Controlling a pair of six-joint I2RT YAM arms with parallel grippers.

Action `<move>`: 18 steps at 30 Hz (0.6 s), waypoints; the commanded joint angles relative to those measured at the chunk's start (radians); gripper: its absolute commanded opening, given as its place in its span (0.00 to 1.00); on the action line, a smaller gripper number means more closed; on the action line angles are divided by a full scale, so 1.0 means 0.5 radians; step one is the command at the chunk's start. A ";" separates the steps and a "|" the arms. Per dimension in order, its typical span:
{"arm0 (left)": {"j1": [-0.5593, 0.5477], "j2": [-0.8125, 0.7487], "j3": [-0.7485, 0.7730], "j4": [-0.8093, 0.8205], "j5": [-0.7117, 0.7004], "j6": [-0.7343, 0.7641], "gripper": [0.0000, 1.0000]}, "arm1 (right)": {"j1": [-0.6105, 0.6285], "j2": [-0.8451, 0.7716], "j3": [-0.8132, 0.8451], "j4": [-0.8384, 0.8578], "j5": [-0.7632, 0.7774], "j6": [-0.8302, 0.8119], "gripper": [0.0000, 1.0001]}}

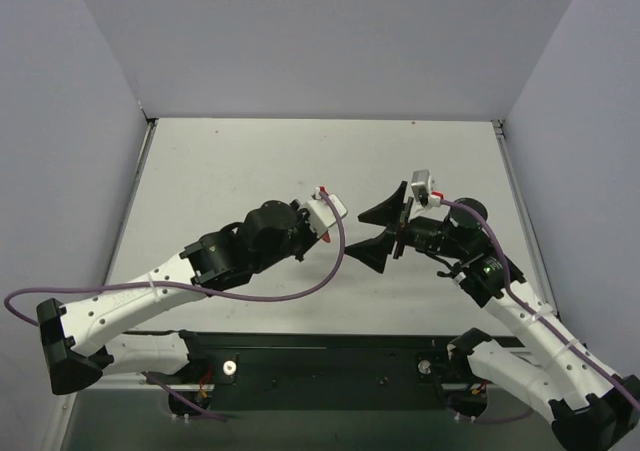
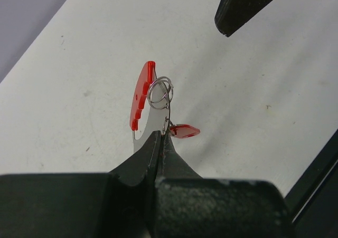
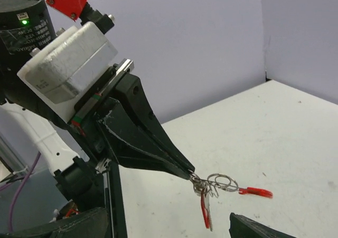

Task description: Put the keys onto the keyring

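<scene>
My left gripper (image 2: 161, 136) is shut on the keyring and holds it above the table. The keyring's red arc (image 2: 141, 94) with its silver band sticks out past the jaws, and small silver rings (image 2: 160, 92) hang on it. A tiny key with a red tag (image 2: 184, 131) dangles beside the jaw tips. In the right wrist view the left gripper (image 3: 187, 170) holds the rings (image 3: 222, 182), the red tag (image 3: 256, 191) and the hanging red arc (image 3: 205, 211). My right gripper (image 1: 356, 234) is open and empty, just right of the keyring (image 1: 328, 236). One of its fingertips (image 2: 240, 8) shows in the left wrist view.
The white table (image 1: 250, 161) is walled by grey panels on three sides. A black base rail (image 1: 330, 356) runs along the near edge. Purple cables (image 1: 335, 261) loop beside the arms.
</scene>
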 commanded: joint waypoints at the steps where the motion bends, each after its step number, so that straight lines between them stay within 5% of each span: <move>1: -0.018 0.090 -0.017 0.329 0.083 -0.163 0.00 | -0.100 -0.129 -0.092 0.055 -0.002 0.053 1.00; 18: -0.110 0.465 -0.165 1.178 0.553 -0.497 0.00 | -0.588 -0.311 -0.200 0.018 -0.109 0.286 1.00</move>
